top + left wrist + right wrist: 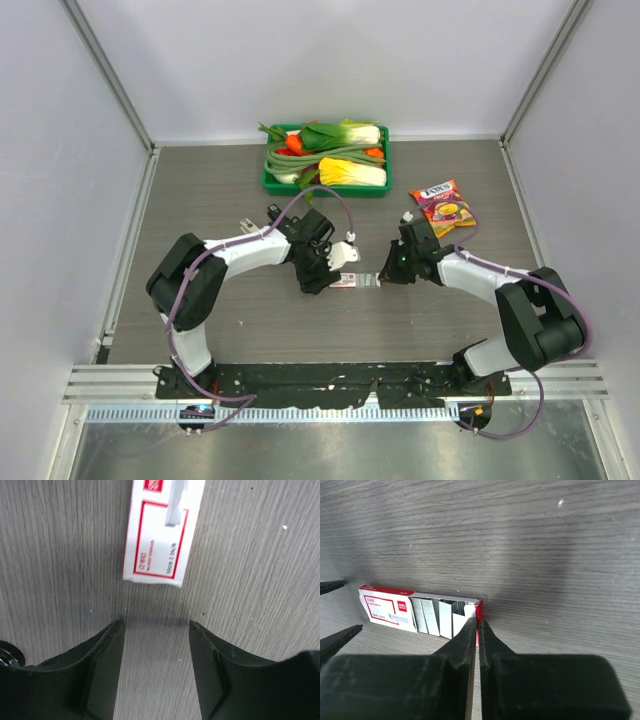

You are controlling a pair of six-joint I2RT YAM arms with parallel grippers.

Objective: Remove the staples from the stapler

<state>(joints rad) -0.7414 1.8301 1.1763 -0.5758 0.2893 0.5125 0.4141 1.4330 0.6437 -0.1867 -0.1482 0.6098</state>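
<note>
Your right fingers (464, 645) are pressed shut at the open right end of the red-and-white cardboard box (387, 611) on the grey table (520, 540). Silver-grey staple strips (432, 616) lie inside it. Your left fingers (102, 655) stand open just left. Likely boxing the staples: next, close the left fingers on the box.

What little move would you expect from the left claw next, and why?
Probably ease the left gripper forward and close it on the staple box: its jaws stand open just short of the box, while the right gripper sits shut at the slid-open end where staples show. Holding the box steady would likely help.
</note>
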